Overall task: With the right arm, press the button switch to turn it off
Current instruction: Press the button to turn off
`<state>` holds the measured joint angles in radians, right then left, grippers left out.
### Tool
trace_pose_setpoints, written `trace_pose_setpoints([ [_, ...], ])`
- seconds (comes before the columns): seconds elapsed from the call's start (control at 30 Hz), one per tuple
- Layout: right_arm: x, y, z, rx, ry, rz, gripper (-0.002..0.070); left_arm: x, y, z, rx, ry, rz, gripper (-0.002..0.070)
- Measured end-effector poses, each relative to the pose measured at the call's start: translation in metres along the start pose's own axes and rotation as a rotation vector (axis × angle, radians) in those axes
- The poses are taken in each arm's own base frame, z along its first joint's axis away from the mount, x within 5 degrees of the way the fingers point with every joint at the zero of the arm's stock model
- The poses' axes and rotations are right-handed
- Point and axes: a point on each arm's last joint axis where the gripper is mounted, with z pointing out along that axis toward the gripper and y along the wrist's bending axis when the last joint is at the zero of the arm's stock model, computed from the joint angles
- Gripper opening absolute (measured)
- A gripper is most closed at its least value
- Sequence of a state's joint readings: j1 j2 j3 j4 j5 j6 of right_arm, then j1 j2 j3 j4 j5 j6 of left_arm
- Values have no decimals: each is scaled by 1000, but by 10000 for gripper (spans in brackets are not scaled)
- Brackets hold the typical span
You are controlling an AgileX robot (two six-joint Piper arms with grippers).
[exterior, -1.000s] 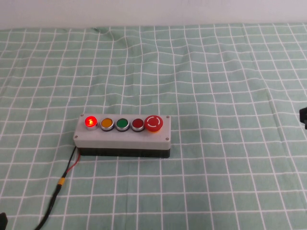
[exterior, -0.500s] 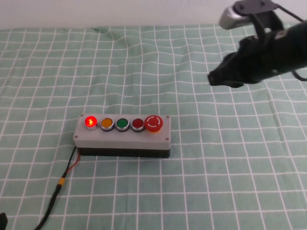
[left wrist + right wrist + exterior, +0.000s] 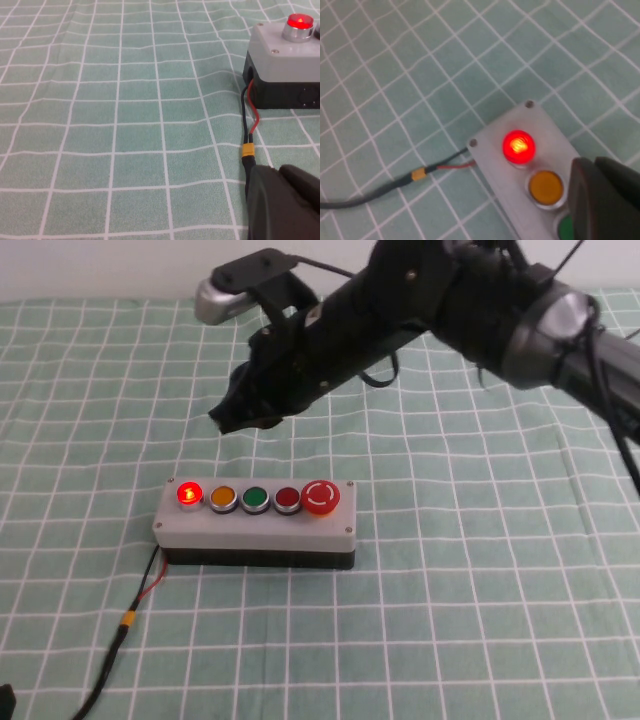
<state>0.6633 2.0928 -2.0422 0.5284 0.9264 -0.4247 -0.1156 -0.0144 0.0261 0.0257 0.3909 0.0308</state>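
The button switch (image 3: 188, 494) glows red at the left end of the row on the grey box (image 3: 250, 532), beside the orange button (image 3: 222, 497). My right arm reaches over the table from the right. Its dark pointed right gripper (image 3: 224, 420) is shut and hangs above and just behind the box's left end, apart from it. In the right wrist view the lit button (image 3: 518, 146) lies just ahead of the right gripper (image 3: 594, 164). My left gripper (image 3: 278, 171) is shut and rests low near the box's cable. The lit button also shows in the left wrist view (image 3: 300, 22).
A green button (image 3: 255, 499), a small red button (image 3: 287, 499) and a big red mushroom button (image 3: 320, 497) fill the rest of the row. A black cable with an orange sleeve (image 3: 128, 624) runs from the box's left end toward the front left. A green checked cloth (image 3: 450, 620) covers the table.
My right arm has swung in from the right edge and across the table to the left. Its gripper now hangs over the box's left end. The button stays lit.
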Motion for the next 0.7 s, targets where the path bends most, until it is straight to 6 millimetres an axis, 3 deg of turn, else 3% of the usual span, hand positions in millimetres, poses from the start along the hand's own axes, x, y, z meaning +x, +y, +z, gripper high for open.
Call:
trace_pose_setpoints([
  [0.17, -12, 19, 25, -52, -2, -57, -16, 0, 0, 0, 0, 0, 0, -3],
  [0.3, -9, 29, 44, -78, 18, -73, -16, 0, 0, 0, 0, 0, 0, -3],
  [0.57, 19, 10, 93, -46, 126, -68, -16, 0, 0, 0, 0, 0, 0, -3],
  [0.7, 24, 7, 99, -47, 149, -68, -16, 0, 0, 0, 0, 0, 0, -3],
])
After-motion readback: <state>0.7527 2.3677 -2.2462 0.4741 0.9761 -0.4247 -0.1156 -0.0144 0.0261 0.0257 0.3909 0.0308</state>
